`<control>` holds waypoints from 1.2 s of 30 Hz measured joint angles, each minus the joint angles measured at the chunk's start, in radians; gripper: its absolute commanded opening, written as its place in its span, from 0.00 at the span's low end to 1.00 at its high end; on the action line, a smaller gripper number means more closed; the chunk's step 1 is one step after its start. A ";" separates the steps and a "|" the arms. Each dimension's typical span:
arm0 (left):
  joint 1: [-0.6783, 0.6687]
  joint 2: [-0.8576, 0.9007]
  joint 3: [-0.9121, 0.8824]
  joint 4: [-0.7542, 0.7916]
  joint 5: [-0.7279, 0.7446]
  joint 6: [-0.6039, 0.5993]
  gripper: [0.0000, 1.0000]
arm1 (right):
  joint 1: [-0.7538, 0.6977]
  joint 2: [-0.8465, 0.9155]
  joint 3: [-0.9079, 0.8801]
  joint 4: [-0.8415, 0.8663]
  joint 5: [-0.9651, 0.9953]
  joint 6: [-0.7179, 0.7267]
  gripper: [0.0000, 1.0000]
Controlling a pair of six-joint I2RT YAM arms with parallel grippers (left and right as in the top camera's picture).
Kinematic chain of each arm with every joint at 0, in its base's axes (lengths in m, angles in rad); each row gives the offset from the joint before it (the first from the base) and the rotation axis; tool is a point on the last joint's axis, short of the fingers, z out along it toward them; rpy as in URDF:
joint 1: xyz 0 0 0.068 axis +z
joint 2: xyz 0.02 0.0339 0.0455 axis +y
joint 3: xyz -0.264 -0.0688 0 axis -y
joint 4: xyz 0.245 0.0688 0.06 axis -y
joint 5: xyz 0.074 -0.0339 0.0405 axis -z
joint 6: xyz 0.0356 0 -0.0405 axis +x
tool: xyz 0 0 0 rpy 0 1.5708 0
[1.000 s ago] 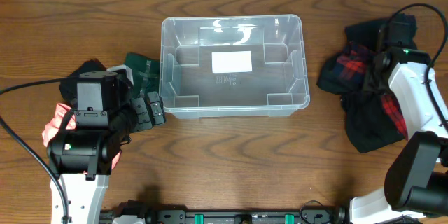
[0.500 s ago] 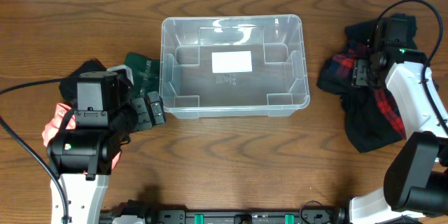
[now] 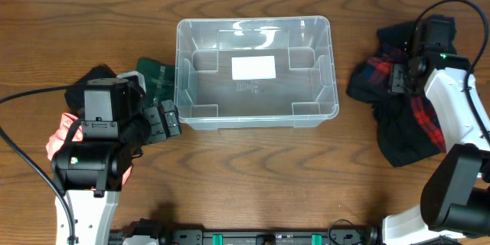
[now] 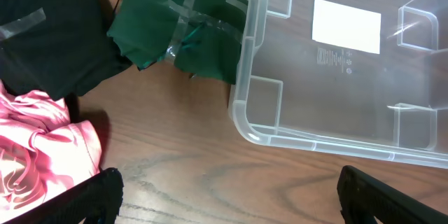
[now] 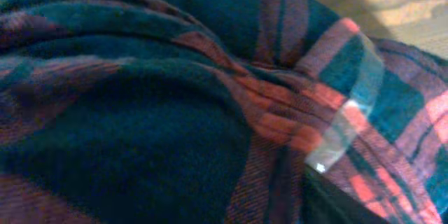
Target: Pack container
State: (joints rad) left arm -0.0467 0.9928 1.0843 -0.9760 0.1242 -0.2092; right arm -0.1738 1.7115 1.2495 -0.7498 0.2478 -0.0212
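Observation:
The container (image 3: 182,61), a clear plastic bin with a white label on its base, stands empty at the table's middle. It also shows in the left wrist view (image 4: 246,115). My left gripper (image 3: 164,119) hovers by its front-left corner, open and empty, with its fingers wide apart over bare wood (image 4: 224,206). My right gripper (image 3: 398,78) is pressed into a red and dark plaid cloth (image 3: 380,70) right of the container. In the right wrist view the plaid cloth (image 5: 175,98) fills the frame. Only one dark finger (image 5: 339,206) shows there.
A green cloth with clear tape (image 3: 157,76) lies against the container's left wall, also in the left wrist view (image 4: 182,35). A black cloth (image 3: 98,73) and a pink cloth (image 3: 55,142) lie left of it. A black cloth (image 3: 402,134) lies under the plaid one.
My right gripper has shifted left onto the plaid cloth. The left arm and the container have not moved.

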 measured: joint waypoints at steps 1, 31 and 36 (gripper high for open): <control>0.000 0.000 0.000 0.000 0.000 0.000 0.98 | -0.004 0.000 0.000 0.000 0.000 0.000 0.39; 0.000 0.000 0.000 0.000 0.000 0.000 0.98 | 0.437 -0.319 0.503 -0.256 0.011 0.040 0.01; 0.000 0.000 0.000 0.000 0.000 0.000 0.98 | 0.612 -0.227 0.502 -0.229 0.023 0.079 0.01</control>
State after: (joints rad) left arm -0.0467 0.9928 1.0843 -0.9764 0.1242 -0.2092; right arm 0.4385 1.4845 1.7512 -0.9787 0.2707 0.0578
